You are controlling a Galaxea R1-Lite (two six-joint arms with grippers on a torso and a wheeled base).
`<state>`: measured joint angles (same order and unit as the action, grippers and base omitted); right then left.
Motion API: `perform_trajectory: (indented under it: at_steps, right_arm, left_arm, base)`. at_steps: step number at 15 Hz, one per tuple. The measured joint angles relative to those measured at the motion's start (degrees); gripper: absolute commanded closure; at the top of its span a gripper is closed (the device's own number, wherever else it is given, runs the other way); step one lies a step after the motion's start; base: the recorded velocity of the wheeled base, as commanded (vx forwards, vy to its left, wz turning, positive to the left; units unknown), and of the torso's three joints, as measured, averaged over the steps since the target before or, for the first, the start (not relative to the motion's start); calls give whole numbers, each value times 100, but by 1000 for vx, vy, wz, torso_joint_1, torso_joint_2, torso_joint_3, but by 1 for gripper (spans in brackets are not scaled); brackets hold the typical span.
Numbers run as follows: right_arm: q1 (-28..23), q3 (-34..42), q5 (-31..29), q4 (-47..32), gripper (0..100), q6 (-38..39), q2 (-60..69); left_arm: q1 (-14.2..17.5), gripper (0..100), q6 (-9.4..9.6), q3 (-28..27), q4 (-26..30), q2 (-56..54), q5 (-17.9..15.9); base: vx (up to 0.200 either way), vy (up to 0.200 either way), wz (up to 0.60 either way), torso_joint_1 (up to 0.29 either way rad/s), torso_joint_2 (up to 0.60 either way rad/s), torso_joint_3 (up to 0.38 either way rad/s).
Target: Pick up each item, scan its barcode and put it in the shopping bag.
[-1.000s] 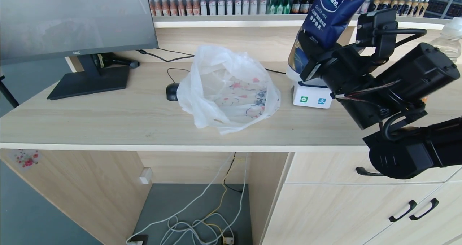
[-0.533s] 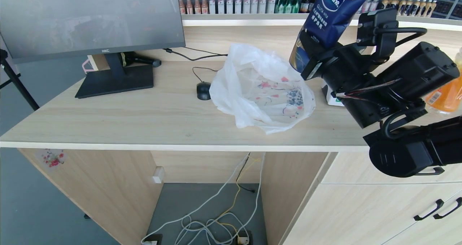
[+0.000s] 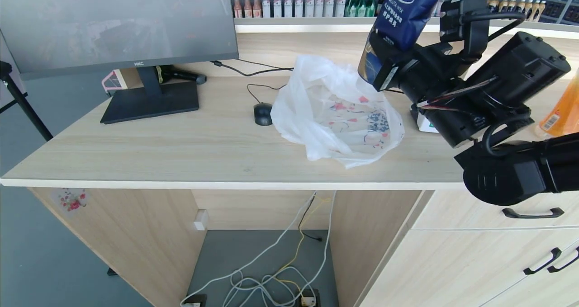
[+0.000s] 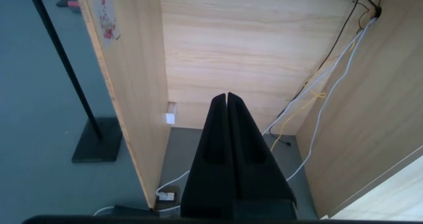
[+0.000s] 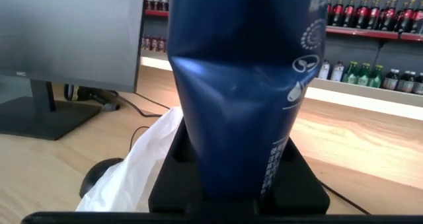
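Camera panned; right gripper (image 3: 383, 59), clamped on the upright dark-blue plastic refill pouch (image 3: 402, 13), has shifted off the small white scanner box (image 3: 423, 124) toward the right edge of the translucent white shopping bag (image 3: 337, 112) on the tabletop (image 3: 181, 144), so likely scanned, bagging next.

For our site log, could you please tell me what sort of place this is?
Most likely a shop checkout counter, or a mock-up of one: rows of drink bottles line the shelf behind, a monitor stands on the wooden counter, and a plastic shopping bag sits on it.
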<state>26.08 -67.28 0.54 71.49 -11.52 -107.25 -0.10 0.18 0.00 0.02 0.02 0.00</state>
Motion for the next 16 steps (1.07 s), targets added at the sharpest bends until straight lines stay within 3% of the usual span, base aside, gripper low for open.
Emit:
perform_trajectory:
  at_steps: [5, 16]
  right_arm:
    - [41, -1251, 6, -1913, 100, 378, -72]
    - [146, -3151, 1, -2792, 100, 630, -1150]
  left_arm:
    - [2, 100, 0, 0, 0, 0, 0]
    - [0, 100, 0, 0, -2, 0, 0]
  base:
    - [0, 0, 0, 0, 0, 0]
    - [0, 0, 0, 0, 0, 0]
